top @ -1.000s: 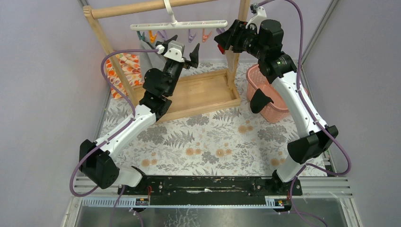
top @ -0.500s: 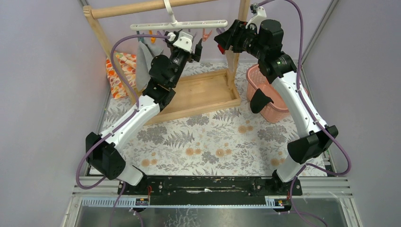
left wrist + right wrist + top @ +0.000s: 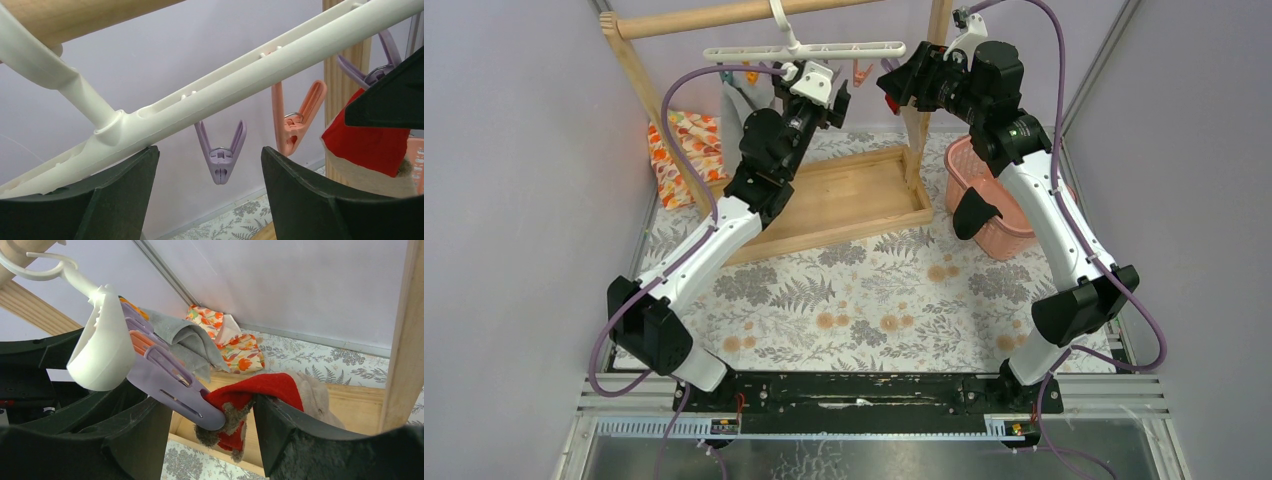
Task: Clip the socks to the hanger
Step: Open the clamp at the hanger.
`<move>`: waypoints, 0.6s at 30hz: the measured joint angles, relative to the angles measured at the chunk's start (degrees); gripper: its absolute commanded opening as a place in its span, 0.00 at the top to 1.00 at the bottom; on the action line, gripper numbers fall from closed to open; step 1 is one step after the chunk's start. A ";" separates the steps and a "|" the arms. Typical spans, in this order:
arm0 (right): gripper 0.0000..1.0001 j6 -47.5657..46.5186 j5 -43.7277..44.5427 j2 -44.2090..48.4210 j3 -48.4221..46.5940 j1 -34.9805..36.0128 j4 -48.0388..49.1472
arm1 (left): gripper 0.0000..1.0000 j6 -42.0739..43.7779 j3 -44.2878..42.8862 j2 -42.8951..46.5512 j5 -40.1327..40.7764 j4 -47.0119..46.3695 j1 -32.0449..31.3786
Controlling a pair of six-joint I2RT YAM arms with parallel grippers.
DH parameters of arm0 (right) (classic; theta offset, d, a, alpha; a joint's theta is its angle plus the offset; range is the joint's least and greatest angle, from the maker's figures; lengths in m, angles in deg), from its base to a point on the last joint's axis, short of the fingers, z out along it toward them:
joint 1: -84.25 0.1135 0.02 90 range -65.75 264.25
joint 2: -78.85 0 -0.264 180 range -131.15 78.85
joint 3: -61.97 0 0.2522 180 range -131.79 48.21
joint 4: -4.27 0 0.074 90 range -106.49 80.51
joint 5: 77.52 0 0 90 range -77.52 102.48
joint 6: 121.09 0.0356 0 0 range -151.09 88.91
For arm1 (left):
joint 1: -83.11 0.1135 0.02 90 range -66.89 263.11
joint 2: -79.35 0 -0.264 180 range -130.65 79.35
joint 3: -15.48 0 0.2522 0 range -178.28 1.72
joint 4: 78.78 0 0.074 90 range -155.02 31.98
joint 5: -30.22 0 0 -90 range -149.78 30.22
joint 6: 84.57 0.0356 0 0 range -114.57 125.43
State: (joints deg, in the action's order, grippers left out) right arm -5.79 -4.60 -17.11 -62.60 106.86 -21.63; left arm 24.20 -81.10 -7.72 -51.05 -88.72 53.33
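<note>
The white hanger (image 3: 804, 50) hangs by its hook from the wooden rail. My left gripper (image 3: 811, 95) is raised just under its bar (image 3: 250, 75). It is open, and a purple clip (image 3: 221, 160) dangles beyond the gap between its fingers. My right gripper (image 3: 899, 85) is at the hanger's right end. Its jaws stand apart around the tip of another purple clip (image 3: 170, 380) and the red end of the beige sock (image 3: 270, 387). The sock lies against one finger; floor shows between the clip and the other. A black sock (image 3: 974, 213) hangs over the basket rim.
A grey cloth (image 3: 736, 100) hangs from the hanger's left clips. An orange clip (image 3: 295, 125) hangs between the purple ones. The wooden frame's tray (image 3: 864, 195) lies below. A pink basket (image 3: 999, 235) stands at the right, a flower-patterned cloth (image 3: 686, 140) by the left post.
My left arm has moved only a little, its gripper staying close to the hanger bar. The right arm has not moved.
</note>
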 measured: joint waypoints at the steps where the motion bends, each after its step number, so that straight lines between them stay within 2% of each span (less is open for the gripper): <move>1: 0.35 0.02 0.00 0.00 0.02 0.00 0.00 | 0.20 0.00 -0.20 -0.15 -0.02 0.09 0.00; 12: 0.34 0.00 0.02 0.00 1.79 -0.13 0.17 | 0.30 -0.15 -1.68 -1.38 -0.81 0.55 0.00; 13: 0.34 0.00 0.02 0.00 2.01 -0.13 0.20 | 0.33 -0.20 -1.68 -1.38 -0.83 0.52 0.00; 16: 0.35 0.02 0.00 0.00 2.73 -0.17 0.35 | 0.59 -0.70 -1.68 -1.38 -1.03 0.42 0.00; 18: 0.35 0.04 0.00 0.00 3.21 -0.24 0.61 | 0.68 -1.11 -1.68 -1.31 -1.49 0.22 0.07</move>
State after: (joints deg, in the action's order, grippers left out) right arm -5.75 -4.60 -17.11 -59.39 106.62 -21.02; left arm 23.08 -82.79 -9.03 -52.53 -88.51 53.40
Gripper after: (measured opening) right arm 0.655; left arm 0.441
